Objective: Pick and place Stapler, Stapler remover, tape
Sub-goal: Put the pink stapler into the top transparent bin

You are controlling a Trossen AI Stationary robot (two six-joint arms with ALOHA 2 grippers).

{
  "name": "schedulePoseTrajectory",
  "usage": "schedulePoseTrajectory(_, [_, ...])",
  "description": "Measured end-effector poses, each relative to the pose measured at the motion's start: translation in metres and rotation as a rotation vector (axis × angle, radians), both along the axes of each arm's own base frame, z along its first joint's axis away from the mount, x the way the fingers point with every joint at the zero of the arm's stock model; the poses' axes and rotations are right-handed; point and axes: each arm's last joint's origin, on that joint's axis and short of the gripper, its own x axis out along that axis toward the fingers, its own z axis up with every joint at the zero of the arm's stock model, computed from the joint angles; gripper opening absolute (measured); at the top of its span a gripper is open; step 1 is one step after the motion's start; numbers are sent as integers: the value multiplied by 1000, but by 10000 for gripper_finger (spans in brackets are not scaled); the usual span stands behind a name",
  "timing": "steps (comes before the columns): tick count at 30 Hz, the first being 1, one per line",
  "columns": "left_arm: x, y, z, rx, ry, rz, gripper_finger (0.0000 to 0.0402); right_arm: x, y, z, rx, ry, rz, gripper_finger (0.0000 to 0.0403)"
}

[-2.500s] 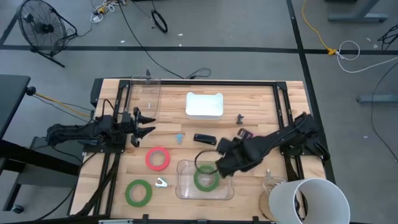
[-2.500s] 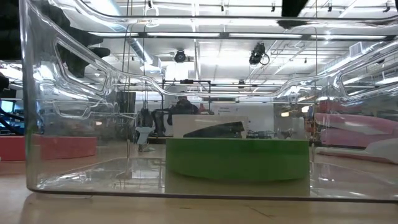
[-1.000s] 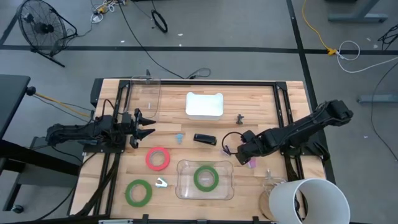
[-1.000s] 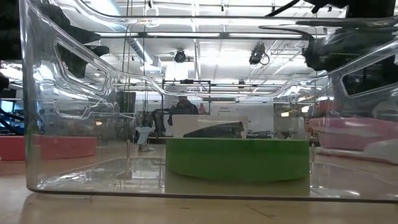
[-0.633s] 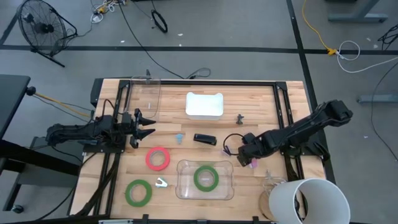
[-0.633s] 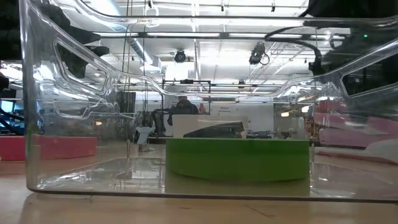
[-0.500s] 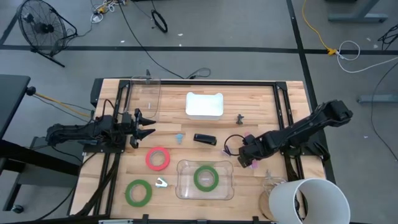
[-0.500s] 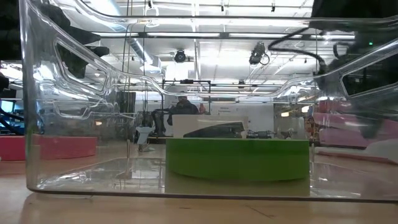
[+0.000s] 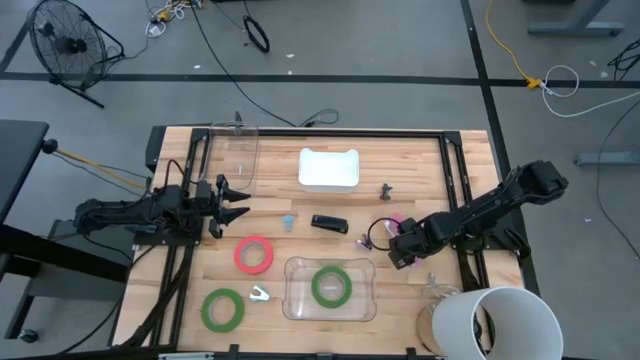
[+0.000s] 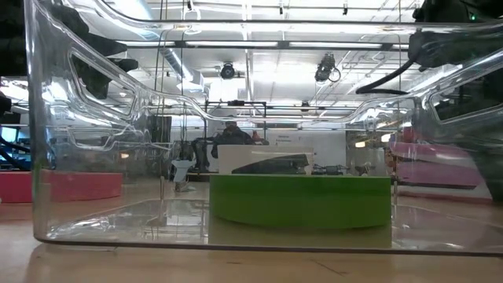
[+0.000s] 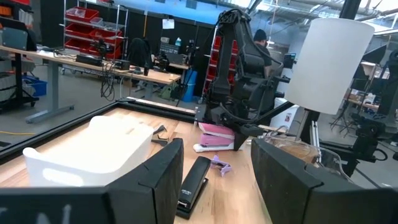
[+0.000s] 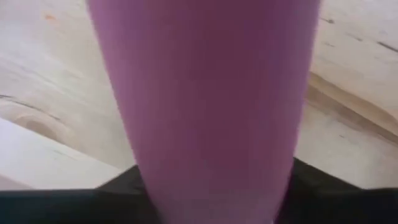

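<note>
The wooden table [image 9: 450,160] carries everything, with a tall white cylinder [image 9: 495,322] standing at its near right corner. The left gripper [image 9: 240,201] waits at the table's left side, part open and empty. The right gripper [image 9: 400,246] is low over the table, right of the middle, set down on a pink stapler [image 11: 216,130]; its wrist view is filled by the pink body, but whether it has hold of it I cannot tell. A clear bin [image 9: 298,305] sits at the near edge with one green tape [image 9: 316,287] lying flat inside. A white tray [image 9: 328,168] lies toward the far edge, and a clear container [image 9: 240,150] stands at the far left. The red tape [image 9: 241,254] lies flat on the wood just left of the bin, and a second green roll [image 9: 208,308] lies nearer the front left corner. A black stapler [image 9: 328,223] lies between tray and bin. A small white remover [image 9: 260,294] rests just beside the bin's left wall, a small blue piece [image 9: 289,221] lies left of the black stapler, and a small dark remover [image 9: 385,189] sits right of the tray.
</note>
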Motion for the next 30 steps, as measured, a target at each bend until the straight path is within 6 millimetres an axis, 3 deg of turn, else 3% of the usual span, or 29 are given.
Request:
schedulePoseTrajectory(2, [0, 0, 0, 0, 0, 0, 193, 1, 0, 1, 4, -9, 1, 145])
schedulePoseTrajectory(9, [0, 0, 0, 0, 0, 0, 193, 3, 1, 4, 5, -3, 46, 145])
schedulePoseTrajectory(15, [0, 0, 0, -17, -8, -12, 193, 16, 1, 26, 2, -19, 109, 145])
schedulePoseTrajectory(22, [-1, 0, 6, -16, -61, -13, 193, 42, -7, 76, -71, -93, 165, 145])
schedulePoseTrajectory(30, [-6, 1, 23, -21, -246, 29, 193, 80, -23, 158, -258, -414, 276, 145])
